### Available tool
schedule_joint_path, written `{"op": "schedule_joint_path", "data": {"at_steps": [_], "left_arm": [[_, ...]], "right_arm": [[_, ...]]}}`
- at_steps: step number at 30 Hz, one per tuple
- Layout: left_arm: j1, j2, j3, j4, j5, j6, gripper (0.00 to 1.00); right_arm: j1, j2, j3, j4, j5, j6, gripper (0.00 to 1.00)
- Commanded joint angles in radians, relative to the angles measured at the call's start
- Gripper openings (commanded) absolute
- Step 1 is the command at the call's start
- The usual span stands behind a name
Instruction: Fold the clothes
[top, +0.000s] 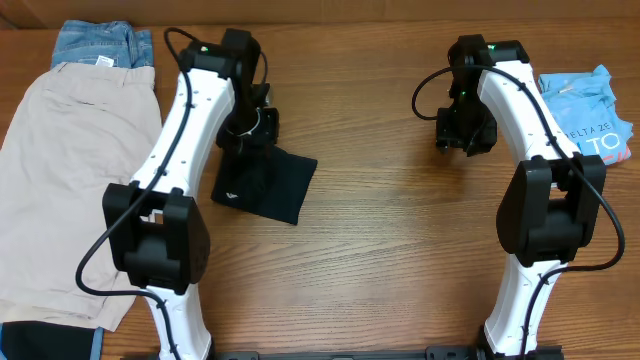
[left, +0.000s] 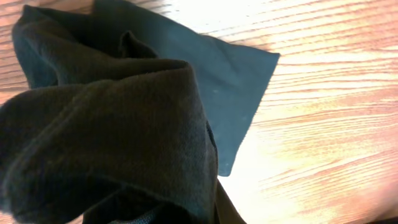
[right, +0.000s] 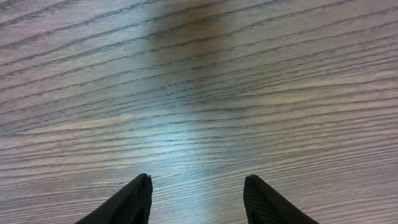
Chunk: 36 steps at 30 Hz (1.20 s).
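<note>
Nearby, shorts (top: 70, 180), denim (top: 100, 45), blue tee (top: 590, 105), black T-shirt (top: 270, 185)

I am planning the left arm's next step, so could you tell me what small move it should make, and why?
Probably the left gripper should carry its held fold over the flat part of the black T-shirt and lay it down. It looks shut on bunched cloth, the rest lies flat on the table, and the right gripper hangs open over bare wood.

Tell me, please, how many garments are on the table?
4: blue denim at the far-left corner, beige shorts beside it, a black T-shirt left of centre, a light-blue tee at the right edge. Dark cloth at the near-left edge may be a fifth.
</note>
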Motion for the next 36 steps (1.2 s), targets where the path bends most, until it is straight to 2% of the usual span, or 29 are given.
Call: {"op": "schedule_joint_path", "data": {"at_steps": [1, 9, 10, 12, 15, 19, 23, 27, 31, 33, 36], "left_arm": [[-0.016, 0.002, 0.017, 0.003, 0.005, -0.011, 0.07], [-0.037, 0.002, 0.017, 0.004, 0.016, -0.026, 0.15], [-0.042, 0.002, 0.017, 0.004, 0.032, -0.025, 0.17], [-0.056, 0.002, 0.017, 0.004, 0.071, -0.025, 0.31], [-0.087, 0.002, 0.017, 0.002, 0.119, 0.000, 0.45], [-0.111, 0.002, 0.017, -0.007, 0.108, 0.038, 0.45], [-0.095, 0.002, 0.017, -0.011, 0.091, 0.043, 0.38], [-0.053, 0.002, 0.017, -0.026, 0.001, 0.033, 0.35], [-0.010, 0.002, 0.017, -0.071, -0.222, -0.052, 0.32], [0.032, 0.002, 0.011, -0.068, -0.357, -0.125, 0.36], [0.074, 0.002, -0.013, -0.013, -0.314, -0.140, 0.40]], "right_arm": [[-0.001, -0.041, 0.013, -0.001, -0.006, -0.004, 0.51], [-0.001, -0.041, 0.013, 0.000, -0.008, -0.004, 0.51], [-0.001, -0.041, 0.013, 0.000, -0.008, -0.004, 0.51], [-0.001, -0.041, 0.013, 0.000, -0.008, -0.004, 0.51], [-0.001, -0.041, 0.013, 0.000, -0.008, -0.004, 0.51], [-0.001, -0.041, 0.013, -0.002, -0.008, -0.004, 0.51], [-0.001, -0.041, 0.013, 0.000, -0.009, -0.004, 0.52], [-0.001, -0.041, 0.013, 0.003, -0.071, -0.060, 0.52], [0.004, -0.041, 0.013, 0.023, -0.270, -0.154, 0.52], [0.031, -0.041, 0.013, 0.047, -0.539, -0.240, 0.53], [0.087, -0.041, 0.013, 0.088, -0.655, -0.257, 0.53]]}}
